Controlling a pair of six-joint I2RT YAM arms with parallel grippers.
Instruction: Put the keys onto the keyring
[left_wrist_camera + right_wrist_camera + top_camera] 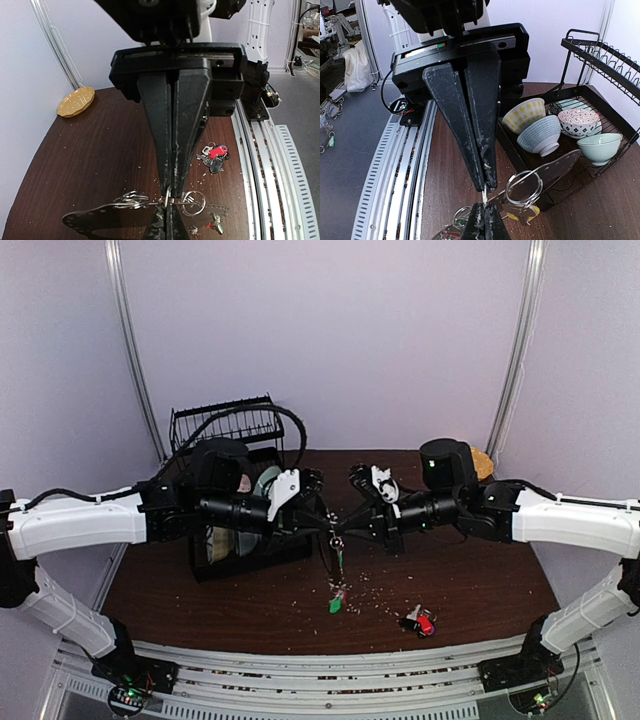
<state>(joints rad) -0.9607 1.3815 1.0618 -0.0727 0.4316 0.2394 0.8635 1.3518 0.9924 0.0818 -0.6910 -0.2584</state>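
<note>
My two grippers meet tip to tip above the table's middle. The left gripper [318, 512] and the right gripper [352, 522] are both shut on the thin silver wire of the keyring [336, 530]. In the left wrist view the wire [150, 202] runs sideways through the shut left gripper [170, 196], with small split rings [193, 202] strung on it. In the right wrist view the right gripper [485, 186] pinches it, beside a split ring [524, 189] and a yellow tag [532, 215]. Keys hang below [338, 560]. A green-tagged key [337, 602] and a red-and-black-tagged bunch [420, 622] lie on the table.
A black dish rack [235, 425] with several bowls [540, 135] stands at the back left, close behind the left gripper. A round tan plate [483, 462] lies at the back right. Crumbs dot the brown table [480, 590]. A metal rail [320, 665] runs along the near edge.
</note>
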